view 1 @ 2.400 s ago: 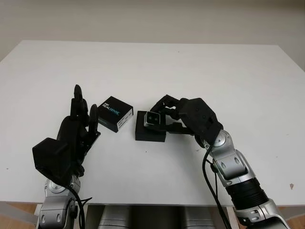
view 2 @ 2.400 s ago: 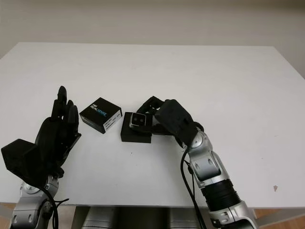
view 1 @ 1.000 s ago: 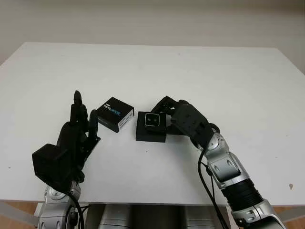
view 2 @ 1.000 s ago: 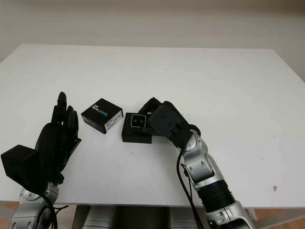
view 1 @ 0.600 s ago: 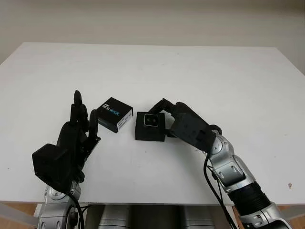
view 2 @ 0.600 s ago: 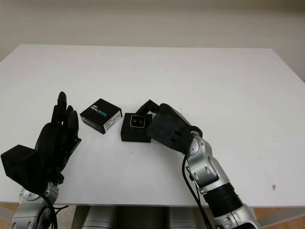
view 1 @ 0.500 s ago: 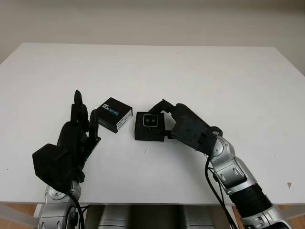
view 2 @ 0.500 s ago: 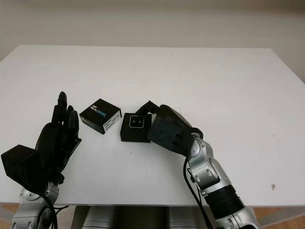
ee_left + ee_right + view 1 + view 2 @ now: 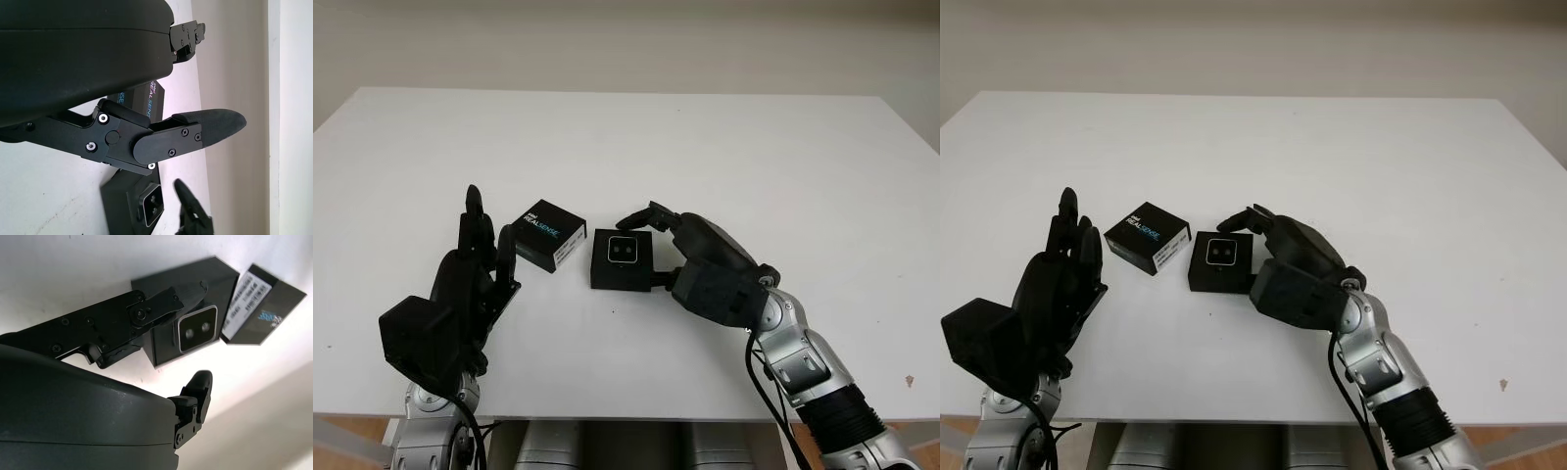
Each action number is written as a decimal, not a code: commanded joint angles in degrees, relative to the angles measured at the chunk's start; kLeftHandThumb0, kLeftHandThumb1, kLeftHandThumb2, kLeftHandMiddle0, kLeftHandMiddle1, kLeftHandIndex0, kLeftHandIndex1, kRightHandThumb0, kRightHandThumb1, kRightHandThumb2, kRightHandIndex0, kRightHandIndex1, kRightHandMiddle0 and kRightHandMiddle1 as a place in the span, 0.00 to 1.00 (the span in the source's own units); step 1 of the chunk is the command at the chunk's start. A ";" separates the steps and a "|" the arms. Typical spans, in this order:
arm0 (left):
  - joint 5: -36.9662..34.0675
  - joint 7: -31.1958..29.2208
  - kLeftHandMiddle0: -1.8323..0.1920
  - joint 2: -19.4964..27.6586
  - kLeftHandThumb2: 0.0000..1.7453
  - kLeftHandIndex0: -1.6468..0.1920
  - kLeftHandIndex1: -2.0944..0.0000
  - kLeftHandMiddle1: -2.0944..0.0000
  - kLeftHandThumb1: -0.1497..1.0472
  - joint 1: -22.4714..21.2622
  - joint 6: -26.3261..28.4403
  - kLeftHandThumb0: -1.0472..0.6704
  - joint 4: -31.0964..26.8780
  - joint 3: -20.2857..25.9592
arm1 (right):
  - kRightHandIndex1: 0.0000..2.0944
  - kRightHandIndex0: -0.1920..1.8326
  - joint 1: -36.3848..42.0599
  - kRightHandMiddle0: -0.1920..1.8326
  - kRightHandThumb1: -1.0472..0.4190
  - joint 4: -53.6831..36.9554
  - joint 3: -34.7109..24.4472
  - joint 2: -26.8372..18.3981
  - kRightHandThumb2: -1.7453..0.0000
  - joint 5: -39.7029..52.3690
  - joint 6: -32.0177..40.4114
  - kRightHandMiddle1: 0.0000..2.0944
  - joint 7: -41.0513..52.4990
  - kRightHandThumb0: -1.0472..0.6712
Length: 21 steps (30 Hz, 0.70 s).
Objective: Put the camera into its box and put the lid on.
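Observation:
The small silver-faced camera sits in the black box base near the middle of the white table, lens face up. My right hand is open just right of the base, one finger arching over its far edge and another by its right side, holding nothing. The black lid, printed with RealSense lettering, lies flat to the left of the base, a small gap apart. My left hand is open, upright, just left of the lid. The right wrist view shows the camera in the base beside the lid.
The table's front edge runs close below both arms. Wide bare tabletop stretches behind and to the right of the box.
My right hand set the camera down into the base, let go of it and drew back slightly toward the right. The left hand and the lid stayed put.

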 commanded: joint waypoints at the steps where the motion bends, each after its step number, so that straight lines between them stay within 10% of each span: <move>1: -0.14 -0.22 1.00 -0.04 0.37 1.00 1.00 1.00 1.00 0.09 -0.39 0.17 -0.76 -0.12 | 0.02 0.13 -0.72 0.16 0.09 0.43 -1.08 -0.79 0.97 -0.58 -2.45 0.20 -1.74 0.23; 21: -0.18 -0.28 1.00 0.22 0.36 1.00 1.00 1.00 1.00 -0.20 -0.48 0.18 -0.77 0.21 | 0.01 0.11 -6.21 0.15 0.01 5.29 -2.34 -5.17 0.94 -3.53 -15.97 0.14 -4.39 0.22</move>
